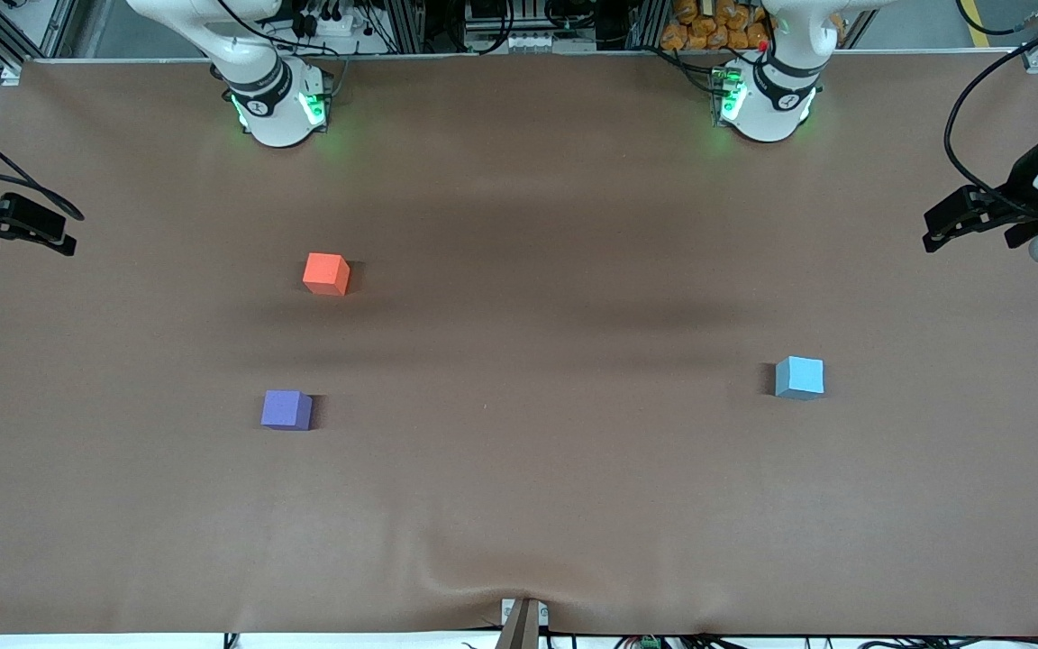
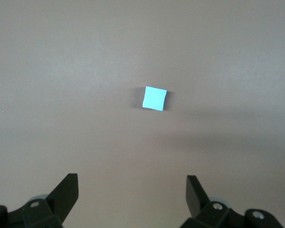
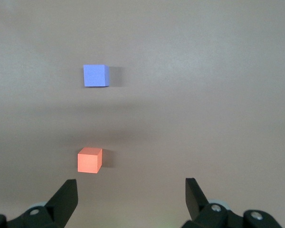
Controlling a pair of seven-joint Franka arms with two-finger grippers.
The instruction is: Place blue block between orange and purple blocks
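At the right arm's end of the brown desk [image 1: 519,505], the right hand [image 1: 19,236] hangs in the air above the desk's edge, its two fingers spread wide apart with nothing between them; the right wrist view shows the black fingertips [image 3: 66,194] standing well clear of each other above bare desk. Next comes the purple block [image 1: 286,409], resting flat on the desk, and a little toward the middle the orange block [image 1: 325,273], which lies farther from the front camera than the purple one; the two are well apart, with open desk between them. The middle of the desk carries only soft shadows. Toward the left arm's end sits the blue block [image 1: 799,377], alone and well apart from the other two cubes. Last, the left hand [image 1: 969,223] hangs above the desk's edge at that end, its fingers [image 2: 64,194] likewise spread wide and holding nothing, the blue block in plain sight below it.
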